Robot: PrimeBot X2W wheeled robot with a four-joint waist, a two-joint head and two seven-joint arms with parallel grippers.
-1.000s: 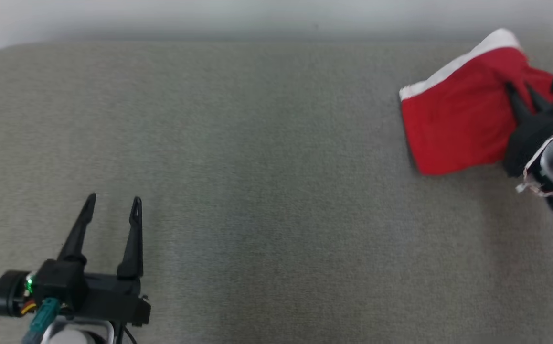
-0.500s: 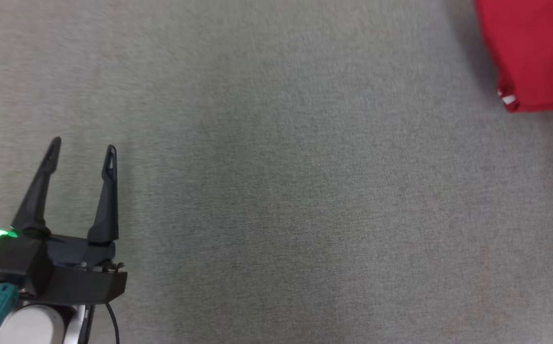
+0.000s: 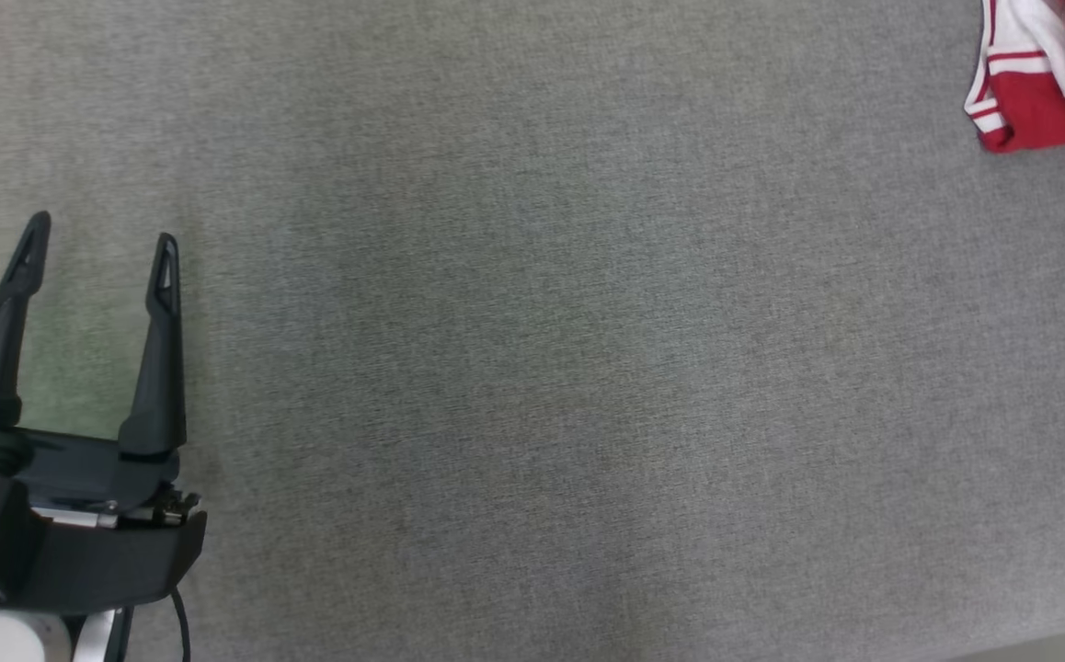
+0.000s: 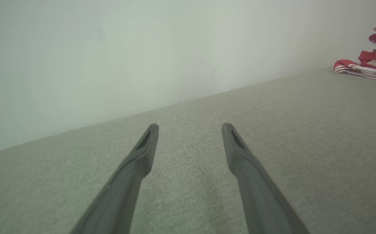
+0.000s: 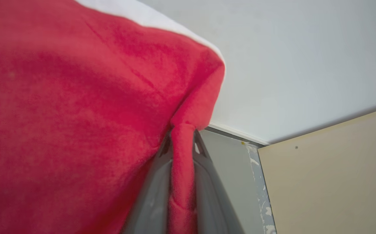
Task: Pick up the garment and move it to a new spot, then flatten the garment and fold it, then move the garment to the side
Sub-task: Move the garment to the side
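A grey woven surface (image 3: 532, 368) spreads wide and flat; in the left wrist view its far edge meets a pale wall (image 4: 110, 48). At its right a red and white garment (image 3: 1047, 119) lies bunched, its striped hem resting on the cloth.

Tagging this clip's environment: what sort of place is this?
Probably an indoor test room or lab: a broad grey fabric-covered surface against a bare pale wall, a plain beige panel, and a red-and-white garment as the workpiece.
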